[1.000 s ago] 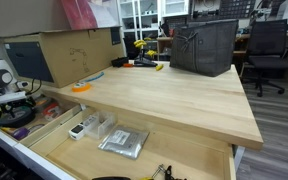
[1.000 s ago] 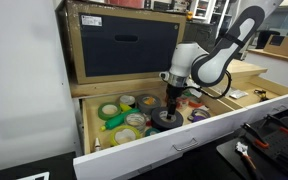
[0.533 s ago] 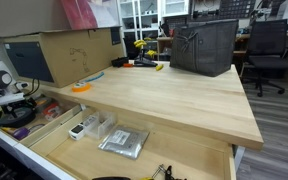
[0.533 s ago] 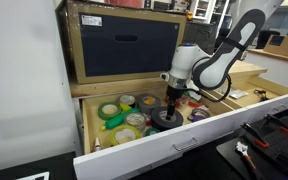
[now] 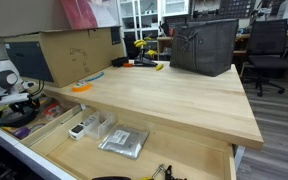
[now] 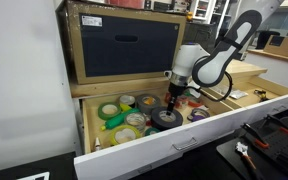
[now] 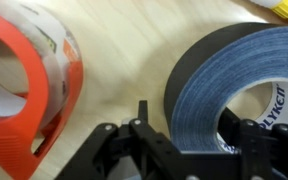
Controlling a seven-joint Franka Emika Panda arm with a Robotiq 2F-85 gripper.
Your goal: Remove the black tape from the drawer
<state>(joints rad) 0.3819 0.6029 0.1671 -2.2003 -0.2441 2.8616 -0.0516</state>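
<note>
The black tape (image 7: 234, 70) lies flat on the wooden floor of the drawer (image 6: 154, 150) and fills the right of the wrist view. In an exterior view the black tape (image 6: 167, 120) sits near the drawer's white front rim. My gripper (image 6: 170, 103) reaches straight down onto it. In the wrist view my gripper (image 7: 196, 120) straddles the roll's wall. One fingertip (image 7: 142, 108) stands outside the roll and the other sits in the centre hole. A thin strip of wood shows between the outer finger and the roll, so the jaws still stand open.
An orange-red tape dispenser (image 7: 24, 80) lies close beside the black roll. Green rolls (image 6: 109, 110) and several more fill the drawer's far side. A cardboard box (image 6: 124, 45) stands above it. A wider drawer holds a clear plastic box (image 5: 92, 128) under the tabletop (image 5: 164, 95).
The arm has barely shifted and stays low over the black roll in the drawer. The rolls around it have not moved.
</note>
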